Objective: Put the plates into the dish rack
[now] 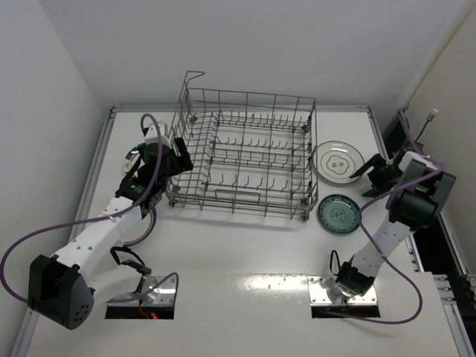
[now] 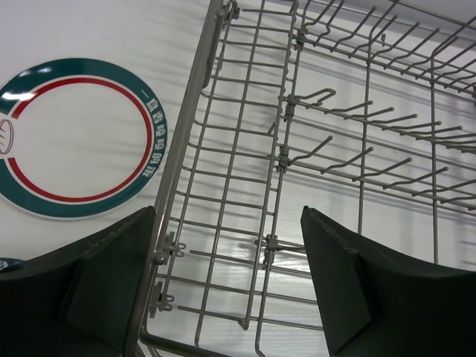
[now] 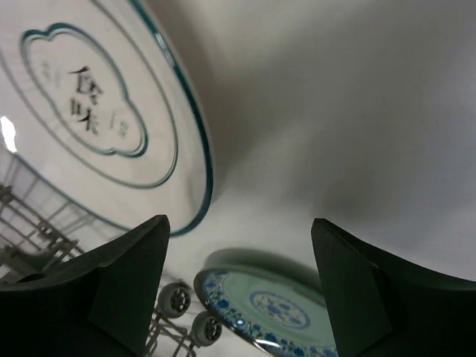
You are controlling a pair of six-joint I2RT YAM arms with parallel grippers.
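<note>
The grey wire dish rack [image 1: 245,152] stands mid-table and holds no plates. My left gripper [image 1: 177,161] is open and empty, straddling the rack's left wall [image 2: 190,149]. A white plate with green and red bands [image 2: 74,137] lies flat just left of the rack [image 1: 132,158]. A second banded plate [image 1: 149,222] lies mostly hidden under my left arm. My right gripper [image 1: 370,181] is open and empty, low over the table between the pale grey plate [image 1: 338,162] [image 3: 97,111] and the smaller teal plate [image 1: 339,213] [image 3: 275,305].
The rack has a raised wire handle loop [image 1: 192,80] at its far left corner and small wheels [image 3: 178,301] at its base. White walls close in the table on the left, back and right. Purple cables [image 1: 44,230] trail from both arms.
</note>
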